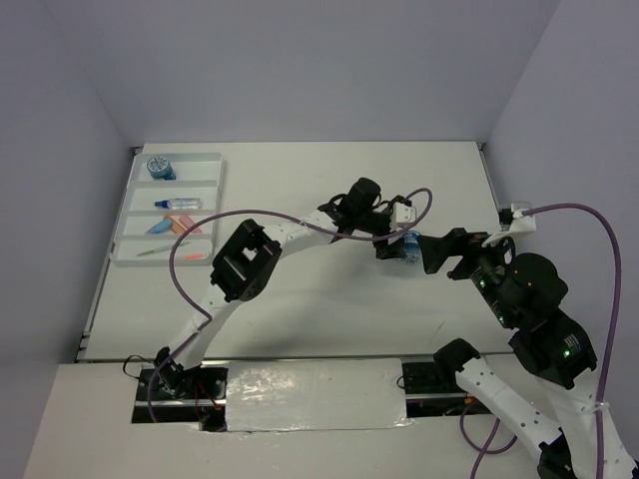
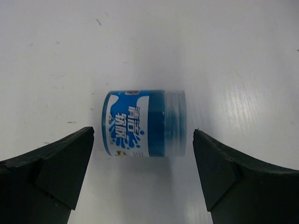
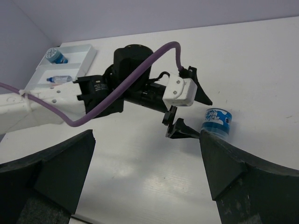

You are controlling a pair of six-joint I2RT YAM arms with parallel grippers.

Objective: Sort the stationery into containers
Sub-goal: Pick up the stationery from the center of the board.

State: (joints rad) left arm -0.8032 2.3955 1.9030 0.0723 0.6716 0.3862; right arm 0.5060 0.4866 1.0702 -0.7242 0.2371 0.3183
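A blue-and-white jar lies on the table right of centre. My left gripper (image 1: 397, 245) is open with the jar (image 2: 144, 123) between its fingertips, not touching either. My right gripper (image 1: 439, 256) is open and empty just right of the jar (image 3: 217, 122). The white four-compartment tray (image 1: 212, 190) at the far left holds a second jar, a clear bottle with a blue cap (image 1: 178, 204), light blue (image 1: 159, 228) and pink (image 1: 186, 224) pieces, a thin green pen (image 1: 152, 252) and an orange piece (image 1: 195, 255).
The left arm (image 1: 245, 261) stretches across the middle of the table with its purple cable (image 1: 180, 269) looping beside it. In the right wrist view the left gripper (image 3: 203, 117) and its white camera block (image 3: 180, 91) stand close ahead. Walls close the table's far and side edges.
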